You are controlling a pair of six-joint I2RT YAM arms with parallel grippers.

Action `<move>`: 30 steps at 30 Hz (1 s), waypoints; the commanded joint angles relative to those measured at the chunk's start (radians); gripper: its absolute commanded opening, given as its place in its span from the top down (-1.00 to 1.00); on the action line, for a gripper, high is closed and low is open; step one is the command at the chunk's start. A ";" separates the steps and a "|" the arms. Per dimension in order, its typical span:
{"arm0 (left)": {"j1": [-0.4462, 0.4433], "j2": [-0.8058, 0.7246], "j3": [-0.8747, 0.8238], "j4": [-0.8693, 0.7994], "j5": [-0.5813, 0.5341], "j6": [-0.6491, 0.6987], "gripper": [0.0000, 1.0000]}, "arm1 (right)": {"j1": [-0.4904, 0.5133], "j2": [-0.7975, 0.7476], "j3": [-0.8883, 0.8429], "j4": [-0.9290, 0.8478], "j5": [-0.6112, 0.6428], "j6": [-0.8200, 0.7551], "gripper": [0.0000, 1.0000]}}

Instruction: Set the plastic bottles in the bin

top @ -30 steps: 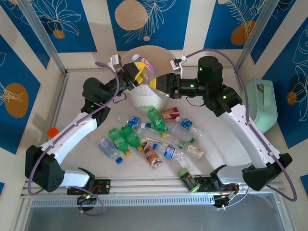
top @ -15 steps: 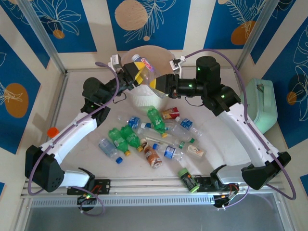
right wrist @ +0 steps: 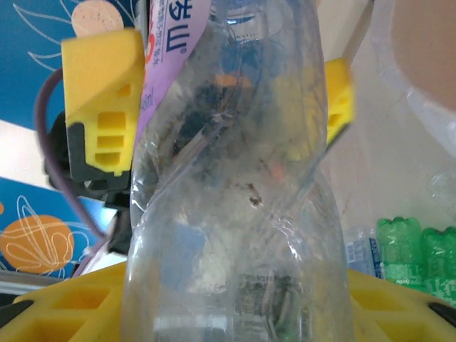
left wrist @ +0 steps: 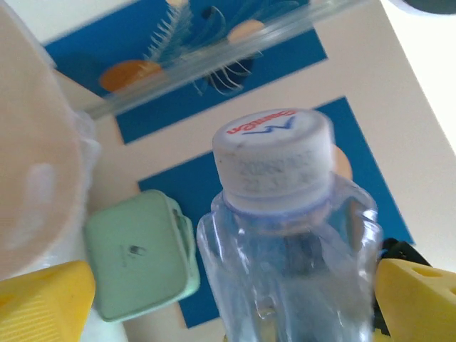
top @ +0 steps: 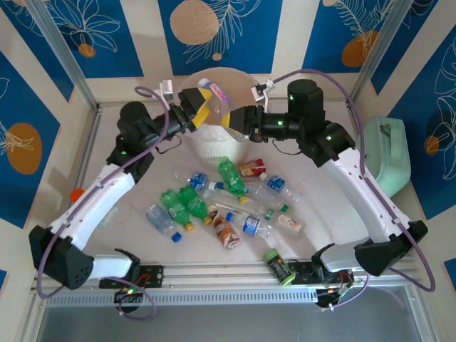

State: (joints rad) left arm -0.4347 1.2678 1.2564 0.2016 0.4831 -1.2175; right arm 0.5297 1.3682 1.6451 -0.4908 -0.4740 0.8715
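Note:
A clear, twisted plastic bottle (top: 216, 97) with a white cap (left wrist: 274, 162) and a pink label (right wrist: 174, 43) hangs over the round cream-white bin (top: 214, 142). My right gripper (top: 239, 121) is shut on its lower body (right wrist: 235, 235), with yellow fingers (right wrist: 64, 306) pressed to both sides. My left gripper (top: 198, 112) straddles the neck end with its jaws apart. One finger (left wrist: 420, 299) lies against the bottle, and a gap shows at the other finger (left wrist: 43, 303). Several more bottles (top: 228, 203), green, clear and brown, lie on the table in front of the bin.
A mint-green rounded case (top: 390, 153) sits at the table's right edge and appears behind the bottle (left wrist: 139, 253). A dark bottle with a green cap (top: 279, 266) lies near the front rail. An orange cap (top: 78, 194) lies at the left. Two green bottles (right wrist: 413, 249) lie below the right wrist.
The left arm's elbow has swung to the front and to the left. The held bottle has shifted slightly farther over the bin. The right arm has edged back with it.

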 commanded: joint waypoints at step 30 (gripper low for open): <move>0.075 -0.339 -0.190 -1.128 -0.538 0.388 -0.86 | -0.123 0.686 0.944 -0.595 0.252 -0.171 -0.69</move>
State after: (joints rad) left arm -0.3748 0.9287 1.0649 -0.9154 -0.0532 -0.8185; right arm 0.4141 2.0670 2.5450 -1.0584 -0.2192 0.7094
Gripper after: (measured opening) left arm 0.929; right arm 0.843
